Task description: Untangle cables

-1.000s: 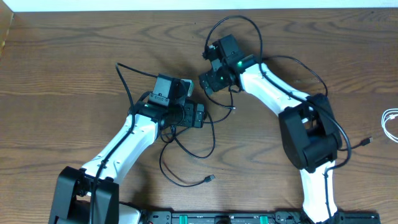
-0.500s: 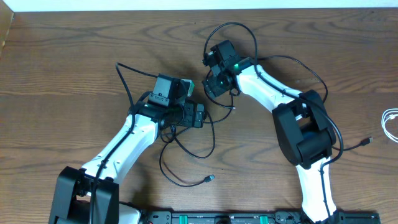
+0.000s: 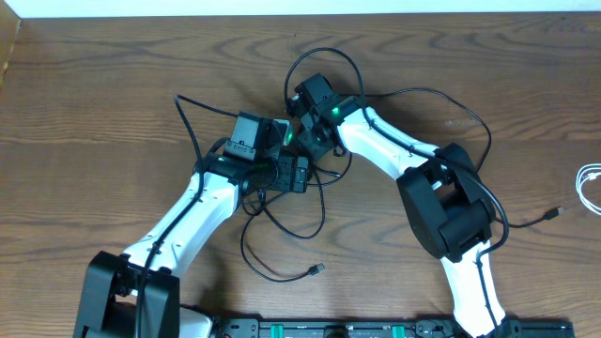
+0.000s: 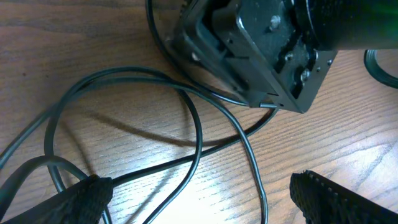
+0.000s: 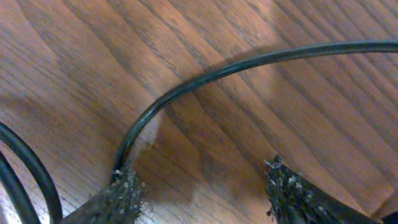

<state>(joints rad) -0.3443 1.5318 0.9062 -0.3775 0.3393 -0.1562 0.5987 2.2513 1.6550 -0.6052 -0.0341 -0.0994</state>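
Worktop: brown wood grain (image 3: 94, 75), seen from above, both arms reaching in from the near edge.
Left arm: white and black (image 3: 188, 211), angled from the near left corner toward the middle.
Left end effector: (image 4: 202, 183) fingers spread wide — one dark pad (image 4: 84, 199) at each side of its wrist view, nothing pinched; strands of black cord lie on the wood between them.
Black cables: (image 3: 282, 228) a loose tangle of loops at the middle of the worktop, under and around both end effectors; one plug end (image 3: 317, 270) lies toward the near edge, another strand arcs off to the right.
Right end effector: (image 5: 202, 174) fingers apart with bare wood between them — a black cord curves down to the tip of one finger (image 5: 121, 196), not pinched.
Right arm: (image 3: 385, 145) reaches in from the near right.
White cable: (image 3: 590, 188) at the far right edge, well apart from the tangle.
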